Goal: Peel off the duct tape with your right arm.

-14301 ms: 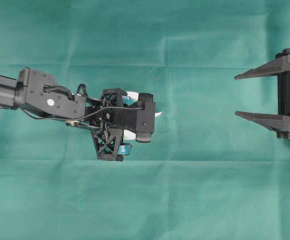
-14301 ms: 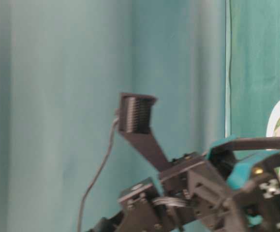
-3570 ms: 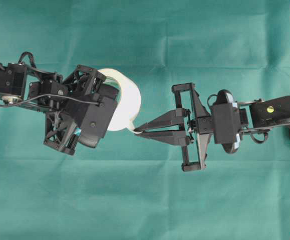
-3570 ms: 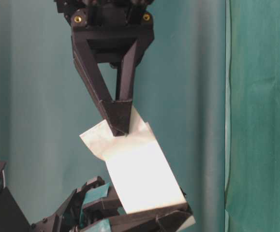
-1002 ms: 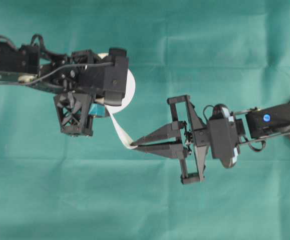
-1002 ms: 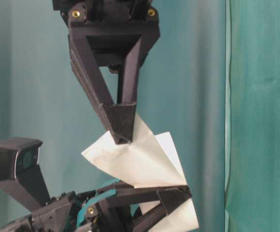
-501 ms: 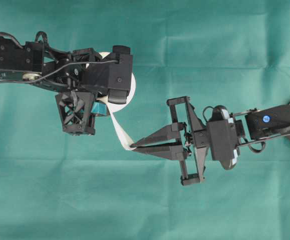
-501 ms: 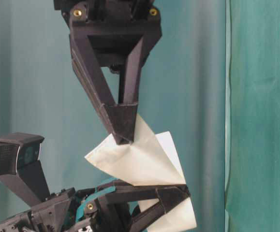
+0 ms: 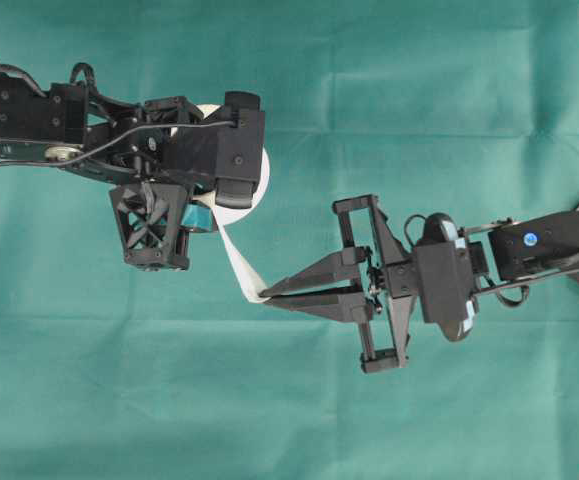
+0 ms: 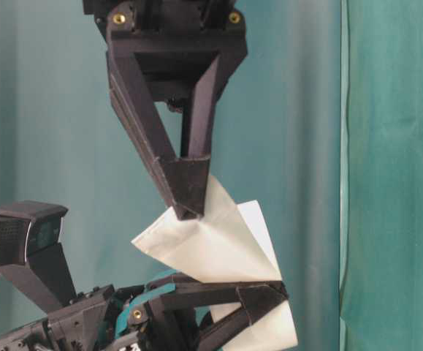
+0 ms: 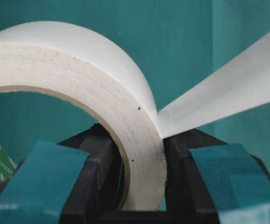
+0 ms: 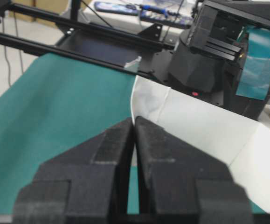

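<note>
While your right hand [image 9: 265, 291] has its two tapered fingers pressed together on the loose end of the duct tape [image 9: 252, 180], the peel is under way but short: only a brief band of white tape runs between the fingertips and the roll. In the right wrist view the fingers meet with no gap, the tape's edge pinched between them and the sheet fanning away beyond.

Follow that band outward. In the overhead view it climbs up and to the left from your fingertips to the roll, so its long axis runs on a diagonal, and the roll lies up-left of your right hand. Pulling down and to the right, along that line and away from the roll, looks like the direction that will lengthen the strip (a sideways tug would more likely twist it, and the table-level view already shows the sheet creased into a fold).

Your left hand [image 9: 194, 215] holds the roll above the green-covered desk [image 9: 449, 110], its teal-padded fingers [image 11: 41, 172] closed narrowly across the roll's wall, one inside the core and one outside. It is the nearer hand to the roll, and it only has to hold firm.
</note>
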`<act>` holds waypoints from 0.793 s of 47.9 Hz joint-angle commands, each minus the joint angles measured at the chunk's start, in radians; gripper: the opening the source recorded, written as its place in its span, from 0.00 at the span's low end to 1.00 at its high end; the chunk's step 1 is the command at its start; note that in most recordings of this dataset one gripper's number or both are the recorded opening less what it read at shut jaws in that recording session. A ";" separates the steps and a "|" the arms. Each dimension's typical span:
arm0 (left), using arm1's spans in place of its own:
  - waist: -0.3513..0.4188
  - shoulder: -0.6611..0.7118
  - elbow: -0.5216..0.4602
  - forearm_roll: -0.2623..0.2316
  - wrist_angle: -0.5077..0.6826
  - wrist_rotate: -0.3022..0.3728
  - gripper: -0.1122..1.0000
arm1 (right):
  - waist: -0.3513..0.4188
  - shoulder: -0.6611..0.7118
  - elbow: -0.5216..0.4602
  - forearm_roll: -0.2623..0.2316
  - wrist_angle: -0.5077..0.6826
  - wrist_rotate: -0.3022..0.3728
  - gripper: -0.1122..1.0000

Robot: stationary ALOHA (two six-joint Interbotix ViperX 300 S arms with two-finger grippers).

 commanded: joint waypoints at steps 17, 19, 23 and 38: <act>0.060 -0.015 -0.006 0.008 0.012 -0.002 0.29 | 0.078 -0.015 -0.006 -0.020 -0.014 0.003 0.02; 0.060 -0.017 -0.006 0.008 0.012 -0.002 0.29 | 0.080 -0.015 -0.006 -0.018 -0.012 0.003 0.02; 0.060 -0.015 -0.005 0.008 0.012 -0.002 0.29 | 0.080 -0.015 -0.005 -0.020 -0.012 0.003 0.05; 0.060 -0.012 0.000 0.008 0.011 0.000 0.29 | 0.084 -0.021 0.003 -0.020 -0.003 0.003 0.61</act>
